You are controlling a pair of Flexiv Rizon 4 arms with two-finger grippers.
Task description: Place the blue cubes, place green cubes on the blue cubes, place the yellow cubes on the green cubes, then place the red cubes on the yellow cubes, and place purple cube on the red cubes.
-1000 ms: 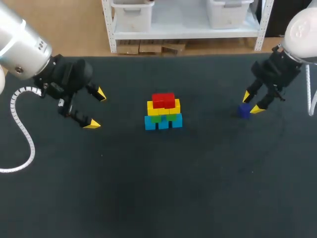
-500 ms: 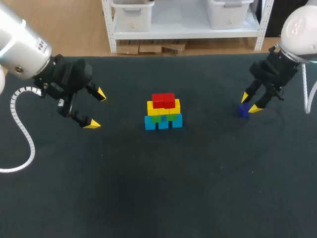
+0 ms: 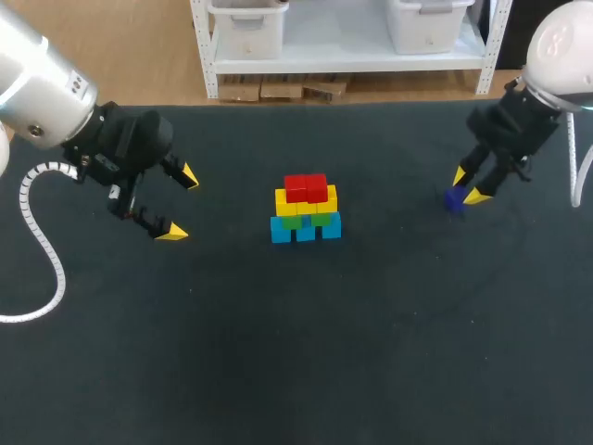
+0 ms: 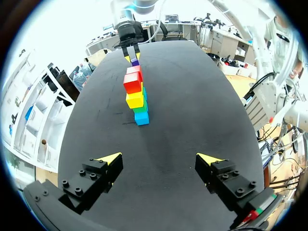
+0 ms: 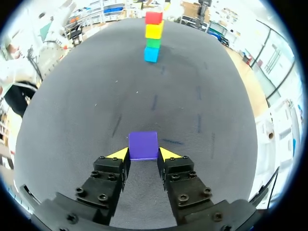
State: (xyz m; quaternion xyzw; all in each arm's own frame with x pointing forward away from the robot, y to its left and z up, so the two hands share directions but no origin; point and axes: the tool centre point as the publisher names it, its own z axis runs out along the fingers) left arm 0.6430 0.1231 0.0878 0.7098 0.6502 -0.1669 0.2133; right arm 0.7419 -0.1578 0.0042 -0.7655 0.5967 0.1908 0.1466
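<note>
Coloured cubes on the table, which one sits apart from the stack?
The small purple cube, clamped in the right gripper; the rest form the blue-to-red stack.

Cube count for your table, by colour, taken from the head view.

- Blue cubes (image 3: 306, 228): you have three.
- Green cubes (image 3: 292, 222): two show.
- Yellow cubes (image 3: 306, 201): the row reads as three, but the seams are too faint to confirm.
- Red cubes (image 3: 306, 187): two.
- Purple cube (image 3: 454, 198): one.

Your total is eleven cubes if the yellow figure holds.

You have two grippers, the left gripper (image 3: 180, 204) and the right gripper (image 3: 469, 185), each with two yellow-tipped fingers.
</note>
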